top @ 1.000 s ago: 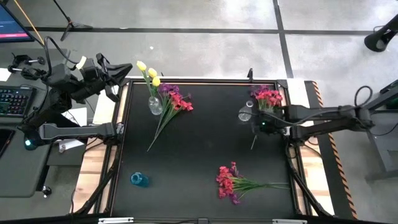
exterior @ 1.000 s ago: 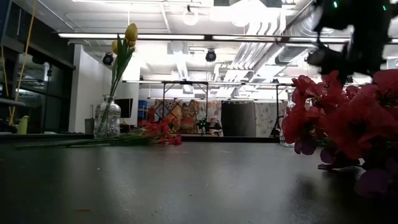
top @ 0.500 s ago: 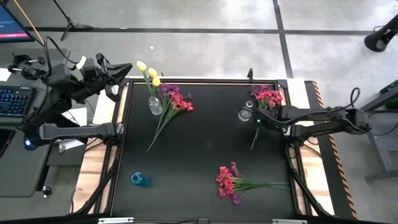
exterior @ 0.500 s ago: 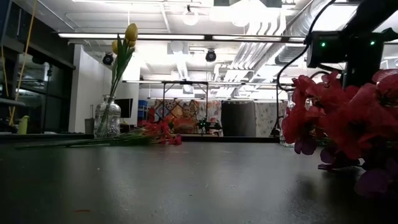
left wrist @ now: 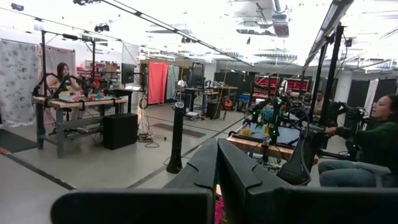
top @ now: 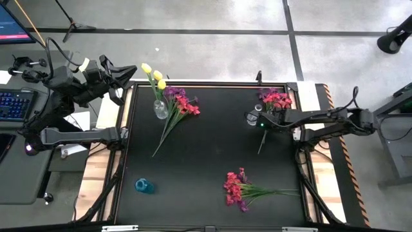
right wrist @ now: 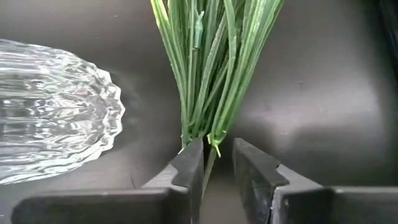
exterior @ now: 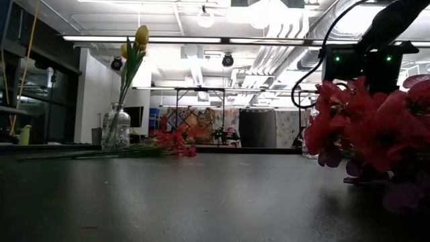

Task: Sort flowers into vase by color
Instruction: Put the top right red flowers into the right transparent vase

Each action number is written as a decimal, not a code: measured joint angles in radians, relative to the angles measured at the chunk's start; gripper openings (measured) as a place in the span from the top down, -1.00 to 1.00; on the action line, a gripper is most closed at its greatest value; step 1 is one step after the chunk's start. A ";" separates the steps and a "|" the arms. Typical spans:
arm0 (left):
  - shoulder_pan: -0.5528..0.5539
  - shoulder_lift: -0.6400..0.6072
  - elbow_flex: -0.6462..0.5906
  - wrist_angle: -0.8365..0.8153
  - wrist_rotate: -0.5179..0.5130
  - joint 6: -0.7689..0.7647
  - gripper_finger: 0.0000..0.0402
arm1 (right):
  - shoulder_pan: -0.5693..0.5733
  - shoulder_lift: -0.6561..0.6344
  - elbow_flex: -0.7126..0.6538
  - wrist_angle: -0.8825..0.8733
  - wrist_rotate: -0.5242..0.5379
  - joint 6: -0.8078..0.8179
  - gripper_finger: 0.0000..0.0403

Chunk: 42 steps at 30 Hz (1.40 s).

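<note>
A red-and-purple bunch of flowers point(top: 275, 100) lies at the far right of the table, its green stems point(right wrist: 211, 74) running toward the near edge beside a clear glass vase point(top: 252, 118). My right gripper point(top: 261, 122) point(right wrist: 217, 165) is down at the point where the stems gather. Its fingers stand on either side of the stem with a narrow gap. A second clear vase point(top: 159, 108) holds yellow flowers point(top: 153, 72). My left gripper point(top: 122, 80) point(left wrist: 216, 171) is shut and empty, raised off the table's far left corner. My right gripper comes down slanting from the table's right side, its fingers across the stem. One finger point(right wrist: 191, 165) lies against the single stem point(right wrist: 209, 163) just below where the bunch's stems join. The other finger stands a little apart. The bunch lies flat on the table.
Another red-and-purple bunch point(top: 179, 106) lies against the yellow-flower vase. A third bunch point(top: 239, 188) lies near the front right and fills the low view's right side point(exterior: 366, 134). A small blue object point(top: 144, 186) sits at the front left. The table's middle is bare.
My right gripper has moved a little toward the table's left and far edges, closing in on the stems beside the clear vase. The flowers and vases have stayed where they were.
</note>
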 joint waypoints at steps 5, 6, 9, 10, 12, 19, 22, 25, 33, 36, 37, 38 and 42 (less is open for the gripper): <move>0.000 0.000 0.000 0.000 0.000 0.000 1.00 | 0.000 -0.003 0.000 -0.001 -0.010 0.012 0.63; 0.000 0.000 0.000 0.000 0.000 0.000 1.00 | 0.000 -0.003 0.000 -0.001 -0.017 0.014 0.63; 0.000 0.000 0.000 0.000 0.000 0.000 1.00 | 0.000 -0.012 0.000 -0.010 -0.028 0.041 0.63; 0.000 0.000 0.000 0.000 0.000 0.001 1.00 | 0.000 -0.016 0.000 -0.010 -0.028 0.055 0.63; 0.000 0.000 0.000 0.000 0.000 0.000 1.00 | 0.000 -0.029 0.000 -0.010 -0.029 0.069 0.63; 0.000 0.000 0.000 -0.001 0.000 0.001 1.00 | 0.000 -0.062 0.000 -0.005 -0.009 0.084 0.63; 0.000 0.000 0.000 -0.001 0.000 0.001 1.00 | 0.000 -0.050 0.000 0.023 0.007 0.083 0.63; 0.000 0.000 0.000 -0.001 0.000 0.001 1.00 | 0.000 -0.034 0.001 0.069 0.023 0.071 0.63; 0.000 0.000 0.000 -0.001 0.000 0.001 1.00 | 0.000 0.046 0.001 0.076 0.024 0.114 0.63; 0.000 0.000 0.000 -0.001 0.000 0.002 1.00 | 0.000 0.074 0.001 0.077 0.026 0.169 0.63; 0.000 0.000 0.000 -0.002 0.000 0.001 1.00 | 0.000 0.082 0.001 0.081 0.026 0.180 0.63; 0.000 0.000 0.000 -0.003 0.000 0.002 1.00 | 0.000 0.088 0.001 0.084 0.026 0.183 0.63; 0.000 0.000 0.000 -0.005 0.000 0.002 1.00 | 0.006 0.078 0.001 0.080 0.024 0.160 0.74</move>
